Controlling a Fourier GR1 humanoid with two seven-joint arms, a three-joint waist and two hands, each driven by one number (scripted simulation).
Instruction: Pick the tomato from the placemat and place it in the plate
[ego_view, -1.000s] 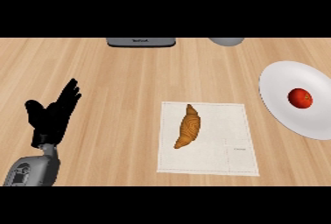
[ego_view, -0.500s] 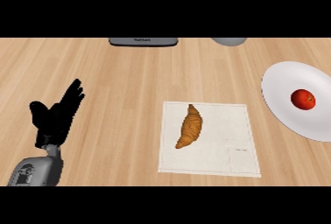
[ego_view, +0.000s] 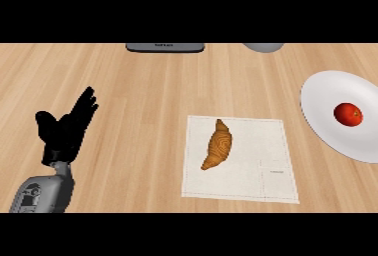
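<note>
- Tomato sits inside the white plate at the right of the tabletop, a little right of the plate's middle, with white showing all round it.
- The plate holds nothing else that I can see; its right part runs past the view's edge.
- The pale placemat lies flat near the middle of the tabletop, just left of the plate and not touching it.
- On the placemat lies a brown croissant, lengthwise, in the mat's left half, its narrow ends pointing up and down the view.
- My left hand shows at the left, well apart from the placemat and the plate, fingers straight and pointing up, thumb out to the side, holding nothing; it rests there released.
- My right hand does not show at all.
- At the far edge lie a dark flat object and, further right, a grey rounded object, both cut by the view's upper limit.
</note>
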